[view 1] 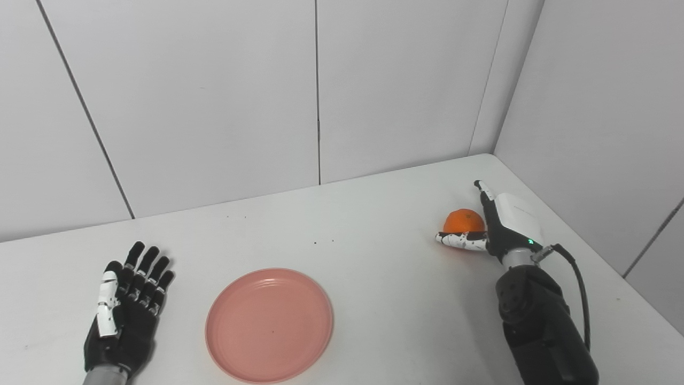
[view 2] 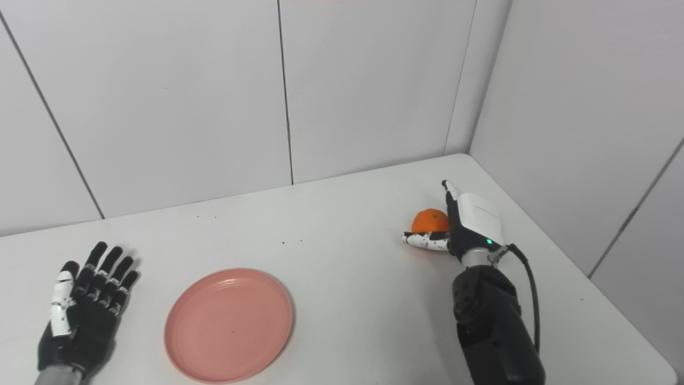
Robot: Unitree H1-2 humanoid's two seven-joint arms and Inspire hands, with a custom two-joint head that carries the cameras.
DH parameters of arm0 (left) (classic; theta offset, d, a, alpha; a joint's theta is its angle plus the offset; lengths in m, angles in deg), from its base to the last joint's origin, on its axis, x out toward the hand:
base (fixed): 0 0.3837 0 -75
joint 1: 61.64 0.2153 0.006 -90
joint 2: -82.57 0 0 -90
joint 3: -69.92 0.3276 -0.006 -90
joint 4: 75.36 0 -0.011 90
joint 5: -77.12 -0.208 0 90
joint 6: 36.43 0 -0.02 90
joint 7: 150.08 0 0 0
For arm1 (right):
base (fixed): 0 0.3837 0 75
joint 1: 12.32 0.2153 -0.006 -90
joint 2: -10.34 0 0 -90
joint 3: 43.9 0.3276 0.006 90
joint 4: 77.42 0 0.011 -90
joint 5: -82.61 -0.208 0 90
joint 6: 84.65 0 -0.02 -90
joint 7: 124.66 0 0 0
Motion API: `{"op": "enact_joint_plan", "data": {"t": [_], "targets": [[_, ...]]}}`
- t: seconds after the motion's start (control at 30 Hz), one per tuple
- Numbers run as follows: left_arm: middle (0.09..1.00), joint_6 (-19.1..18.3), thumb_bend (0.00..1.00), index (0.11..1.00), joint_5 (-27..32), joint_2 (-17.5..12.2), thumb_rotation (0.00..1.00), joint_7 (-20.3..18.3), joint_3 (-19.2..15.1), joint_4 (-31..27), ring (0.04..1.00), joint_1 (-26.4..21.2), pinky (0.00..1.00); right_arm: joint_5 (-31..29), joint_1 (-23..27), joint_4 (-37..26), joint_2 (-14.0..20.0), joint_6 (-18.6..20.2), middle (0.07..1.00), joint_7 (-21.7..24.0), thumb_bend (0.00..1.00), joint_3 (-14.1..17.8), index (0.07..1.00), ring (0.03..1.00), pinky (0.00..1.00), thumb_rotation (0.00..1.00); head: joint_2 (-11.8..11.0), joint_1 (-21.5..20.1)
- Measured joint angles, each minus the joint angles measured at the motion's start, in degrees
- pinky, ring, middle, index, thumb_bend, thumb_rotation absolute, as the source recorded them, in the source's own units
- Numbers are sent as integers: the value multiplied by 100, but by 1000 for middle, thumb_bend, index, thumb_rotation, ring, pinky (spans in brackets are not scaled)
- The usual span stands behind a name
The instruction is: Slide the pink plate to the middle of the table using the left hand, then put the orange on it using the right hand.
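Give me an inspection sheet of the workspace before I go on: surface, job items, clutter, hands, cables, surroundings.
Surface: white table, a few tiny dark specks.
Pink plate: flat near the front edge, bare, apart from both hands.
Orange: on the table at far right, not on the plate.
Clutter: nothing seen.
Left hand: open, fingers spread, left of the plate.
Right hand: cupped around the orange, thumb in front; whether the grip is closed cannot be told.
Cables: black cable looping from the right wrist.
Surroundings: white panelled walls, corner behind.
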Motion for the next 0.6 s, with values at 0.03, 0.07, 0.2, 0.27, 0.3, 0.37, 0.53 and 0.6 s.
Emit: {"op": "enact_joint_plan", "data": {"t": [0.03, 0.07, 0.2, 0.27, 0.3, 0.37, 0.53, 0.6], "targets": [[971, -16, 331, 959, 0, 0, 1000, 26, 0, -19, 967, 5, 1000, -41, 1, 49, 4, 0, 894, -11, 982, -16, 919, 831, 710, 453, -9, 9], [972, -39, 327, 960, -1, 3, 1000, 51, 0, -33, 967, 6, 1000, -64, 3, 91, 14, 0, 892, -24, 985, -34, 919, 831, 707, 453, -9, 9], [974, -112, 320, 961, 0, 3, 1000, 62, -1, -67, 970, 7, 1000, -233, 30, 184, 74, 0, 892, -114, 986, -72, 918, 834, 705, 453, -9, 9], [972, -131, 318, 957, 0, 3, 1000, 62, -2, -79, 972, 10, 1000, -257, 71, 206, 110, 1, 897, -114, 984, -85, 914, 847, 720, 451, 35, 9], [974, -142, 316, 957, 2, 3, 1000, 62, -5, -90, 974, 17, 1000, -263, 102, 217, 122, 1, 901, -114, 983, -90, 915, 854, 729, 453, 35, 18], [976, -175, 314, 958, 9, 5, 1000, 70, -8, -117, 975, 25, 1000, -283, 180, 288, 141, 1, 904, -109, 981, -97, 914, 861, 738, 451, 35, 18], [975, -213, 311, 959, 11, 17, 1000, 107, -14, -147, 972, 26, 1000, -337, 242, 361, 184, 1, 904, -8, 984, -130, 909, 860, 738, 430, 35, 18], [975, -225, 309, 959, 12, 17, 1000, 109, -15, -158, 972, 30, 1000, -336, 241, 379, 183, 2, 899, 23, 976, -134, 903, 854, 729, 416, 62, 35]]}}
